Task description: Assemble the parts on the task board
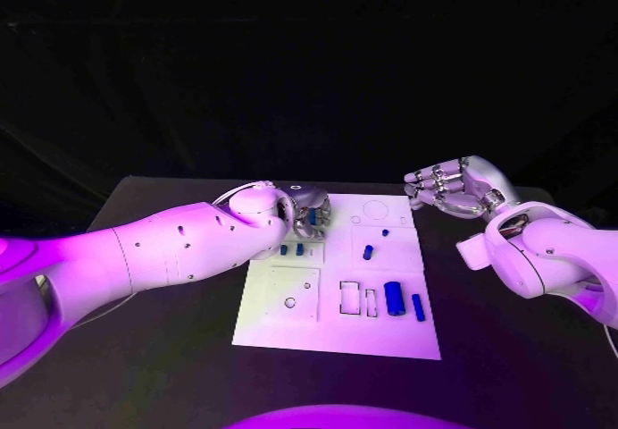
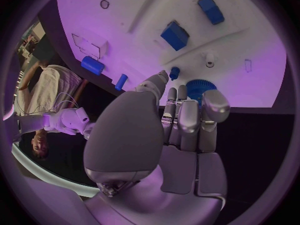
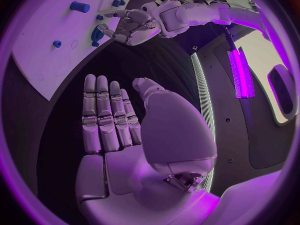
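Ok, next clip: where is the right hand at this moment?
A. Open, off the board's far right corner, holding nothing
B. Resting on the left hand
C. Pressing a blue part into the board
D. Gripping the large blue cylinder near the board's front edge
A: the right hand sits off the far right corner of the task board with fingers apart and empty, as its wrist view shows flat, spread fingers over the dark table.

I can read nothing here — no word, number, label or brand. The task board (image 1: pixel 338 335) before me bears only thin outlined shapes, and the blue parts (image 1: pixel 394 298) on it carry no lettering I can make out.
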### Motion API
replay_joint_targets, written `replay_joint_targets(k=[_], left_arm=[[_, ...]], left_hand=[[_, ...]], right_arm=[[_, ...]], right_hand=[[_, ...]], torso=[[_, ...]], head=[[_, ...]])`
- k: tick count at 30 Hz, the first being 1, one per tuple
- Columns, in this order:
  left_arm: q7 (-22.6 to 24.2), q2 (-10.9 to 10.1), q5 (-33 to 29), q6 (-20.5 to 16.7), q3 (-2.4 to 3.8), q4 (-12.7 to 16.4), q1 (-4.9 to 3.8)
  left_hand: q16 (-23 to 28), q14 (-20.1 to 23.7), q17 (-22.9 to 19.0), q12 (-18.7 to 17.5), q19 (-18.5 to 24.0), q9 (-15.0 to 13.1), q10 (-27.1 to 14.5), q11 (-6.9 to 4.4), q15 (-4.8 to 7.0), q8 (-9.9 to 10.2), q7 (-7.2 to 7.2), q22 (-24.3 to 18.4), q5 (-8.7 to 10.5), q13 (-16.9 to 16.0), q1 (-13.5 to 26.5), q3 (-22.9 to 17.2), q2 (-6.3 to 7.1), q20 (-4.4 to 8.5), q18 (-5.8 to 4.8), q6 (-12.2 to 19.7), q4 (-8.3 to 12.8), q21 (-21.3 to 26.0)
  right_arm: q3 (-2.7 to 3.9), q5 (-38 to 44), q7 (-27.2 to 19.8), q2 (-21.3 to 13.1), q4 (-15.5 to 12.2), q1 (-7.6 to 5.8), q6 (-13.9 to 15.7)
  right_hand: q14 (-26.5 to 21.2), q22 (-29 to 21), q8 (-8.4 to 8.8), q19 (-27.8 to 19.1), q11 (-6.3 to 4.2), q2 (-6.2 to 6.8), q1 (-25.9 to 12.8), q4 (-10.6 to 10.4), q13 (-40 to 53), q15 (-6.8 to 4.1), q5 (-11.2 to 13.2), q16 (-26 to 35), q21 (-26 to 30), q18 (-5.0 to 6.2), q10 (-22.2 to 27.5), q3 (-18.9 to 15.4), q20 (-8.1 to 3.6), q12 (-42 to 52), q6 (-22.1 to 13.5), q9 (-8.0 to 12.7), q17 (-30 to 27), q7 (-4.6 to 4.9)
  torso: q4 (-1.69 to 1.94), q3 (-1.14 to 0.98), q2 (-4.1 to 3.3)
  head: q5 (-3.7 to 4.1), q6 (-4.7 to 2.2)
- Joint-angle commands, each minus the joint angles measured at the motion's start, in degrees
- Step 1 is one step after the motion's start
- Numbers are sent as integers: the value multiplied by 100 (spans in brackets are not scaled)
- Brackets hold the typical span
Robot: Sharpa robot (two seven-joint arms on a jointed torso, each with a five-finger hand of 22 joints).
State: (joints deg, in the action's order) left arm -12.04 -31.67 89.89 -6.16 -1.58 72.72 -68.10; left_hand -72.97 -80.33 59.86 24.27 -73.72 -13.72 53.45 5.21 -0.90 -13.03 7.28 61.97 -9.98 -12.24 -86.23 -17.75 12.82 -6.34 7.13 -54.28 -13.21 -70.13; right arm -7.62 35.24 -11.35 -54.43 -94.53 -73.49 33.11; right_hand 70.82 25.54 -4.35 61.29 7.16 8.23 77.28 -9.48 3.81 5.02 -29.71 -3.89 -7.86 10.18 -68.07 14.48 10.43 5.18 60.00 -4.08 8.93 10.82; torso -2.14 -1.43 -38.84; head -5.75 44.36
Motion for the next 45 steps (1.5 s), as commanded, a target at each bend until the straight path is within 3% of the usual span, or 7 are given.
replay_joint_targets(k=[1, 17, 40, 45], left_arm=[[-18, 49, 84, 205, 4, -34, 19], [54, 102, 87, 283, 6, -131, 53], [176, 173, -38, 337, 10, -293, 110], [200, 171, -105, 265, 10, -299, 115]], left_hand=[[-51, -44, 30, -46, -51, 23, 79, -1, 5, 32, -2, 53, -10, 35, -32, -23, -88, 9, -95, -65, 30, -51], [-249, -144, 140, -249, -178, 150, 653, -127, 110, 129, -18, 409, -16, 212, -238, -502, -206, 94, -153, -415, 212, -350], [-277, -142, 106, -440, -145, 211, 821, -130, 113, 227, -7, 443, -6, 288, -170, -717, -219, 98, -155, -521, 294, -384], [-312, -158, 125, -490, -170, 208, 994, -162, 139, 213, -24, 508, -6, 292, -128, -794, -290, 109, -165, -678, 323, -434]], right_arm=[[0, 16, -49, 6, -13, 4, -71], [1, 16, -53, 12, -15, 4, -73], [1, 16, -58, 32, -13, 4, -88], [1, 16, -54, 31, -13, 4, -89]], right_hand=[[-41, -6, 38, 6, 25, -7, -47, 18, -6, -12, -40, 26, 19, 21, -6, 22, 44, -20, -35, 6, -5, 25], [-41, -6, 38, 6, 25, -7, -47, 18, -6, -12, -40, 26, 19, 21, -6, 22, 44, -20, -35, 6, -5, 25], [-41, -19, 37, 9, 25, -19, -40, 29, -6, -13, -48, 24, 22, 22, -4, 37, 44, -23, -37, 5, -13, 25], [-41, -19, 37, 9, 25, -19, -40, 29, -6, -13, -48, 24, 22, 22, -4, 37, 44, -23, -37, 5, -13, 25]], torso=[[2, -1, 4], [6, -1, 8], [0, -8, 9], [0, -7, 7]], head=[[2, 1], [7, 15], [2, 26], [9, 20]])
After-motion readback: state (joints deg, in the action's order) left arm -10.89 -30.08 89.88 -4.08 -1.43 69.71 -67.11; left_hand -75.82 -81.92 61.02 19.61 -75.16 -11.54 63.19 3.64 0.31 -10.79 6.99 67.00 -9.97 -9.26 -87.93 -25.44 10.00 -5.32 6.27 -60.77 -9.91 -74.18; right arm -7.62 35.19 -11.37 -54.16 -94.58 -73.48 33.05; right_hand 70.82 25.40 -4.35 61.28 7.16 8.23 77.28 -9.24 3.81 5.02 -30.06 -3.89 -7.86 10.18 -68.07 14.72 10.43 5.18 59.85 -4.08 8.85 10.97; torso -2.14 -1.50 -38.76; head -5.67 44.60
